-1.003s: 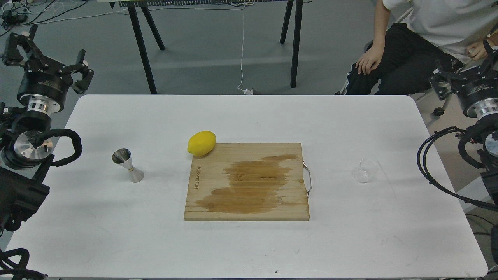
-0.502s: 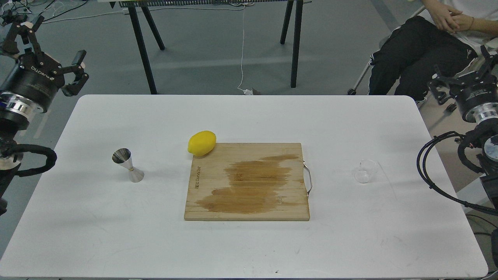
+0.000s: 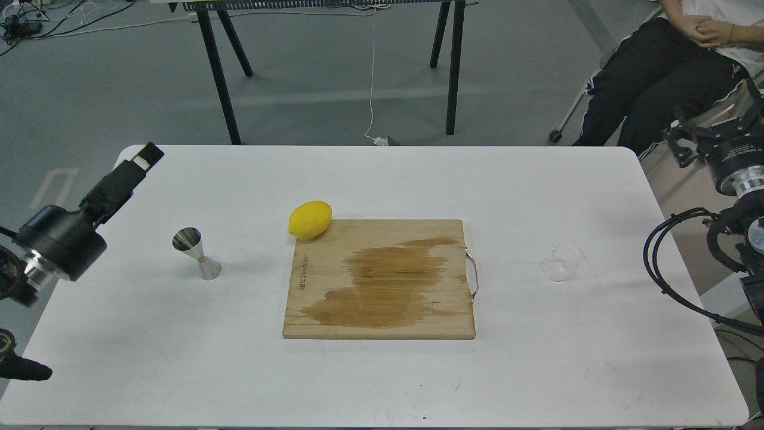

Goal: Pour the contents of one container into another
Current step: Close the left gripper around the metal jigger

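Observation:
The small clear cup (image 3: 560,263) stands on the white table (image 3: 382,179) to the right of the cutting board. The shiny hourglass jigger (image 3: 196,254) stands upright on the left side of the table. My left gripper (image 3: 138,160) hangs over the table's back left corner, up and left of the jigger and apart from it. It is seen side-on, so its fingers cannot be told apart. My right gripper (image 3: 714,122) is off the table's right edge, far behind the cup, fingers spread and empty.
A wooden cutting board (image 3: 382,280) with a dark wet stain lies mid-table, and a yellow lemon (image 3: 310,220) rests at its back left corner. A seated person (image 3: 656,65) is behind the right arm. Black table legs (image 3: 218,71) stand beyond the table.
My left arm has swung down and turned, bringing its gripper from beyond the table's left edge to over the back left corner. The right gripper shifted slightly right. The person moved back.

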Robot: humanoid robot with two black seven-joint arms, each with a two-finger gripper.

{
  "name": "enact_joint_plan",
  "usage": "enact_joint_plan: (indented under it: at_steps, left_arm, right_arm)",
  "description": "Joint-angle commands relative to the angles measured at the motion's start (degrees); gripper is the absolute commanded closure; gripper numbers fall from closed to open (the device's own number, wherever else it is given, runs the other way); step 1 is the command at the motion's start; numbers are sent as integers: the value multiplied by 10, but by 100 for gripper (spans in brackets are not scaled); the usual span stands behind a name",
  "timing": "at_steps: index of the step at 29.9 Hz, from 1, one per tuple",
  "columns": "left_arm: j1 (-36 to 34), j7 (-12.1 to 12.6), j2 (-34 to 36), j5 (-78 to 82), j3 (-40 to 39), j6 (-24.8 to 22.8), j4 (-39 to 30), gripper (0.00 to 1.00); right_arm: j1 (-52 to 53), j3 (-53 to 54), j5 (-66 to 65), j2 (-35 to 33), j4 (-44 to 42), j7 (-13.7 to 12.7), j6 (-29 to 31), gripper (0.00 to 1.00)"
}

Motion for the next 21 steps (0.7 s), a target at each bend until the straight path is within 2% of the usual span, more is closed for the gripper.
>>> enact_joint_plan:
  at_steps: [1,3,5,9,13,21]
  left_arm:
    - [47,7,-7,246,0,68,37,7]
    - [53,15,-30,368,0,81,76,7]
    - [52,19,-68,416,-1,81,120,7]
    - [48,19,-125,416,0,81,225,7]
    - [27,19,-176,416,0,80,284,8]
    - [-38,19,-264,416,16,82,401,15]
  right_arm:
    - [-3,2,0,-1,-3,1,0,0]
    - [-8,6,0,-3,-2,2,0,0]
    - [-10,8,0,-4,-2,2,0,0]
    - [-14,10,0,-10,-2,5,0,0]
    - [-18,21,0,-18,-2,5,0,0]
    - [-19,23,0,-22,-1,5,0,0]
